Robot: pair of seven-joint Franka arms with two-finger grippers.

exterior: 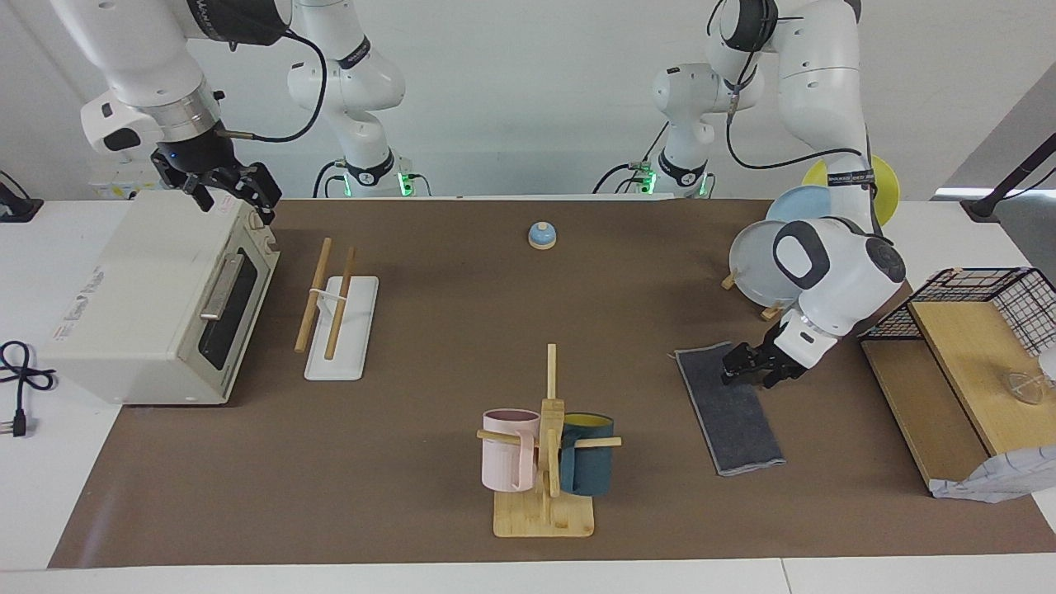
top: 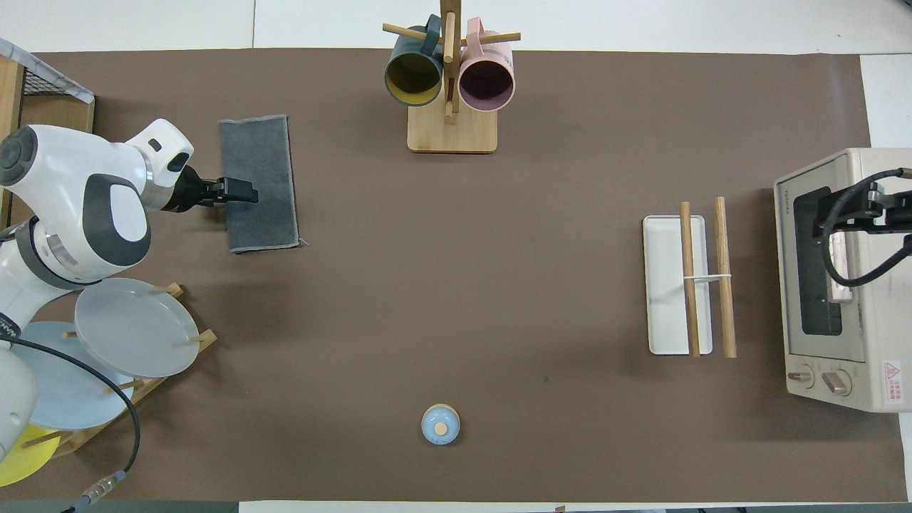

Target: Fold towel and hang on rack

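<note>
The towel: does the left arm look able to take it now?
Probably yes. The left gripper, open, is already low at the long edge of the towel, which lies flat with nothing on it; the right gripper waits over the toaster oven.

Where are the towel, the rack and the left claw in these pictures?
towel (exterior: 737, 421): facing view, middle of its dark grey upper face.
rack (exterior: 351, 342): facing view, bare part of its flat white base beside the rods.
left claw (exterior: 745, 369): facing view, between its fingertips, low at the towel's long edge.

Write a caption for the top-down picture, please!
Left gripper open, low over the folded dark grey rectangular towel; right gripper waits above the white toaster oven.
</note>
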